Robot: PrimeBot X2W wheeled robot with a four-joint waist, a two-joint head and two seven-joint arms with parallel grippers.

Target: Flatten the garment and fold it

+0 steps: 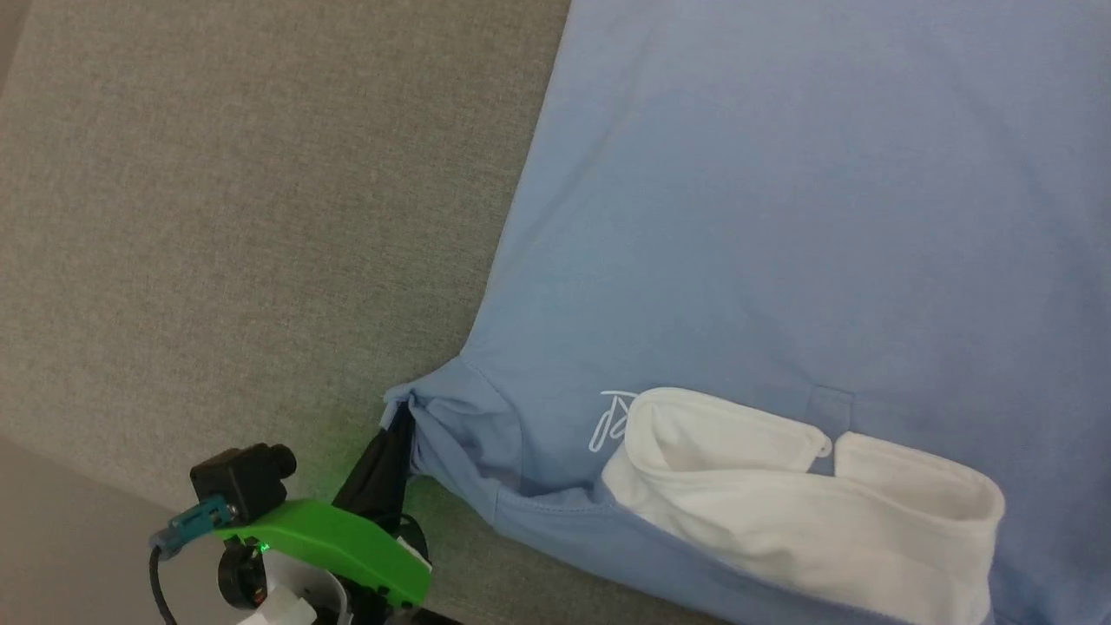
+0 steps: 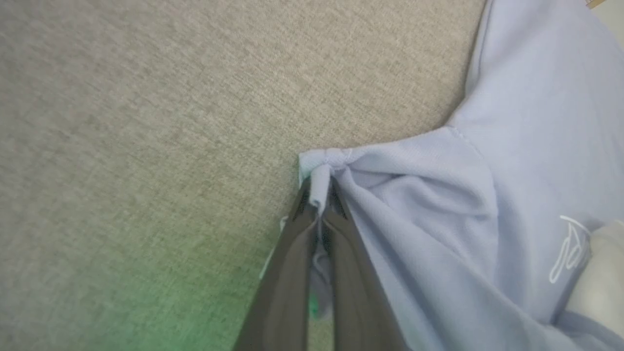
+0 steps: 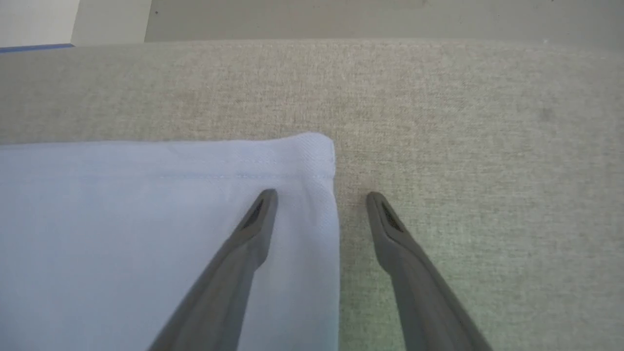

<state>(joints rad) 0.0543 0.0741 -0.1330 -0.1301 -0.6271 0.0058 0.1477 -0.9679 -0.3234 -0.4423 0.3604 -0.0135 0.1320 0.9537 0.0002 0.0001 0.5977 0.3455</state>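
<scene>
Garment point(image 1: 781, 217): light blue tee, spread mostly flat on the bench point(image 1: 217, 217). The body takes up the right and upper part of the head view and runs off frame at top and right. Soft thin jersey by the look. Judged light and limp, with no stiffness to hold a shape, and likely to drag and bunch on the woven cover rather than slide. Best taken at stitched edges and corners, where doubled cloth gives bite.

Bench: grey woven cover, bare on the robot's left of the shirt. Near edge cuts the lower-left corner of the head view. Far edge shows in the right wrist view, a little beyond the hem. Plenty of room to pull leftward, less toward the far edge.

White section point(image 1: 781, 512): rumpled, standing up in loose folds at the neck end, not flat.

Left hand point(image 2: 321, 192): clamped tight on the sleeve point(image 1: 460, 417) edge. Cloth is gathered into a pinch, with wrinkles fanning back toward the body.

Right hand point(image 3: 321, 197): spread wide, holding nothing, astride the side edge by the hem corner point(image 3: 317, 156). One finger is above cloth, the other above bare bench. Contact with cloth: cannot tell.

Logo point(image 1: 612, 421): small pale outline, just beside the white section.

Judgement: the sleeve needs drawing outward to flatten. A hard tug risks skewing the body.
</scene>
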